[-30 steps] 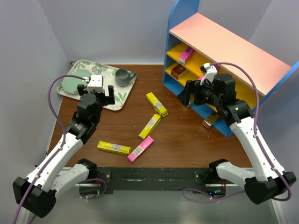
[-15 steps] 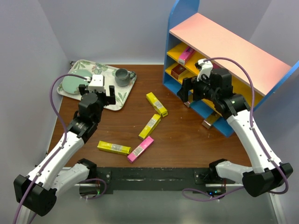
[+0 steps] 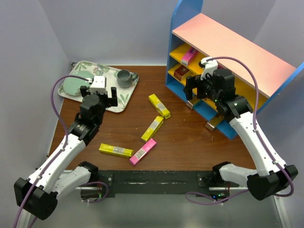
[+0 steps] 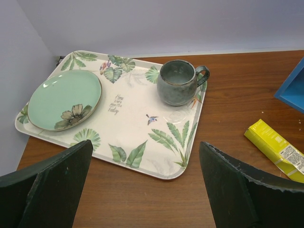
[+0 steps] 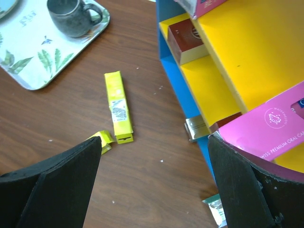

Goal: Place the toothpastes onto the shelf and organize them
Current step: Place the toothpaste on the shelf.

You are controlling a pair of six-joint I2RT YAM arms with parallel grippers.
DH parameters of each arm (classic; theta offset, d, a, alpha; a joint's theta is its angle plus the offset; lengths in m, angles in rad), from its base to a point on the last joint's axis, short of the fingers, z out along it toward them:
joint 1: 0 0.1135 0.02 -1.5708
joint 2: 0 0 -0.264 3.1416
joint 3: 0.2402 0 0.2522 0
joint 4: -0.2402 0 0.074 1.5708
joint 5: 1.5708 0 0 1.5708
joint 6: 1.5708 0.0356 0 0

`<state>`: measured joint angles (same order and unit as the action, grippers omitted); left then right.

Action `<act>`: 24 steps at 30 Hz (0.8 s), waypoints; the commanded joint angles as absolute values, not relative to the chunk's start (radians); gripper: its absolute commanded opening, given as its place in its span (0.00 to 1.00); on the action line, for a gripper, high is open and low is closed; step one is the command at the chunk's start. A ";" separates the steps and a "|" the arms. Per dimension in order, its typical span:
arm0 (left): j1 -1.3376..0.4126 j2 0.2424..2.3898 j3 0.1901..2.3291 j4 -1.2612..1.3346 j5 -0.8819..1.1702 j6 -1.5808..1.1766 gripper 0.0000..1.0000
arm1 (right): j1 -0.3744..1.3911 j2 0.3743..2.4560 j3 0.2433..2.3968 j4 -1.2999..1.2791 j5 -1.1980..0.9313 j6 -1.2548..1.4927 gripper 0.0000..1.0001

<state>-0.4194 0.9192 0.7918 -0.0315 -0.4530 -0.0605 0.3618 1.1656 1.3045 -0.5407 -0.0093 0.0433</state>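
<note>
Yellow oblong carton (image 5: 118, 107) on seemingly wooden table (image 5: 142, 190)

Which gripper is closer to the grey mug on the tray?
Left. The left gripper hovers over the tray's edge, near the mug; the right gripper is at the shelf.

Top view high overhead, left wrist facing tray (image 4: 142, 102), right wrist facing shelf (image 5: 247, 52), both showing mug (image 4: 178, 83)
</note>
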 commanded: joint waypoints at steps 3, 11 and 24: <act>-0.411 0.917 0.798 0.006 -0.451 -0.074 1.00 | 0.364 1.166 1.295 -0.479 0.098 0.006 0.98; -0.411 0.914 0.798 0.006 -0.454 -0.074 1.00 | 0.365 1.186 1.285 -0.457 0.146 0.006 0.98; -0.411 0.913 0.799 0.006 -0.454 -0.072 1.00 | 0.365 1.189 1.278 -0.430 0.206 -0.031 0.98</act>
<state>-0.4191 0.9192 0.7918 -0.0315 -0.4530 -0.0605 0.3622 1.1957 1.2823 -0.4820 0.1654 -0.0086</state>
